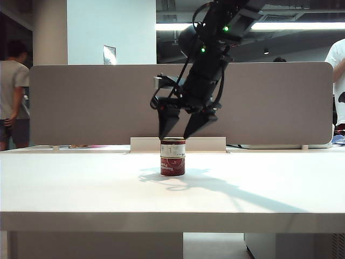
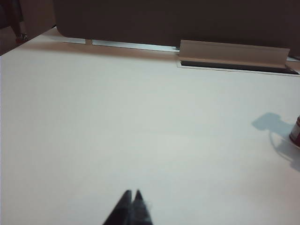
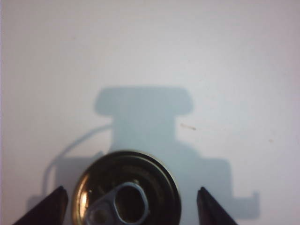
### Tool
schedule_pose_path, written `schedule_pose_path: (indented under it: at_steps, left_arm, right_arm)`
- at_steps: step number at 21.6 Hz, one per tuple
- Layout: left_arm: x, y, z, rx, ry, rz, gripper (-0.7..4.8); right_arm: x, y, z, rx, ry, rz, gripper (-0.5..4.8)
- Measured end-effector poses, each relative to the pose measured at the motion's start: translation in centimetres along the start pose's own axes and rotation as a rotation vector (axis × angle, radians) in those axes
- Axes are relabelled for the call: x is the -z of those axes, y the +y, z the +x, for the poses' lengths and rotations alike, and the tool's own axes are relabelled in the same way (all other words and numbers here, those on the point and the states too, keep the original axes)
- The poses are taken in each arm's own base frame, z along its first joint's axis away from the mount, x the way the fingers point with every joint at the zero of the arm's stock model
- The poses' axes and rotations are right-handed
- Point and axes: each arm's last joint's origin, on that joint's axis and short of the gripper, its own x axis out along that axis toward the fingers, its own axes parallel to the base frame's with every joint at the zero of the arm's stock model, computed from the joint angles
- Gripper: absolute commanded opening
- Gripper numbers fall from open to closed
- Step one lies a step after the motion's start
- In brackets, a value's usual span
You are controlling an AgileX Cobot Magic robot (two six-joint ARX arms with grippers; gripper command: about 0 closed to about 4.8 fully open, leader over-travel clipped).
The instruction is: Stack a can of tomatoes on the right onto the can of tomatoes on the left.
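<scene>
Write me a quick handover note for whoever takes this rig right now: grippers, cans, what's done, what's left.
Right gripper: open, just above the stack, fingers apart on either side of the top can, not touching it.
Left gripper: shut, holding nothing, low over bare table, off to the left of the cans.
Cans: top can sits upright on the bottom can, mid-table; its pull-tab lid shows in the right wrist view.
Done: stack made, can released.
Left: lift the right arm straight up and clear without nudging the stack.
</scene>
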Motion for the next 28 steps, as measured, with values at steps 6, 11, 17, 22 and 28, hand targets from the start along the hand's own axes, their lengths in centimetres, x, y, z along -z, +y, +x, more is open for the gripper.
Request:
schedule_pose_path:
  at_steps: [6, 11, 17, 22, 28]
  left_arm:
    - [0.0, 0.0, 0.0, 0.000, -0.002, 0.000, -0.06]
    - [-0.1, 0.0, 0.0, 0.000, -0.008, 0.000, -0.06]
    - [-0.1, 0.0, 0.0, 0.001, -0.007, 0.000, -0.06]
    - [-0.1, 0.0, 0.0, 0.001, -0.007, 0.000, -0.06]
    - [-0.1, 0.0, 0.0, 0.001, -0.007, 0.000, -0.06]
  right_arm:
    - [-2.6, -0.2, -4.2, 0.037, -0.013, 0.002, 3.04]
    - [-3.9, -1.6, -10.9, 0.088, -0.115, 0.020, 0.83]
    - [-1.6, -4.7, -16.1, 0.152, -0.089, 0.105, 0.16]
    - [2.6, -5.5, -19.8, 0.169, -0.128, 0.182, 0.08]
    - [8.7, -3.3, -22.6, 0.188, -0.249, 0.228, -0.01]
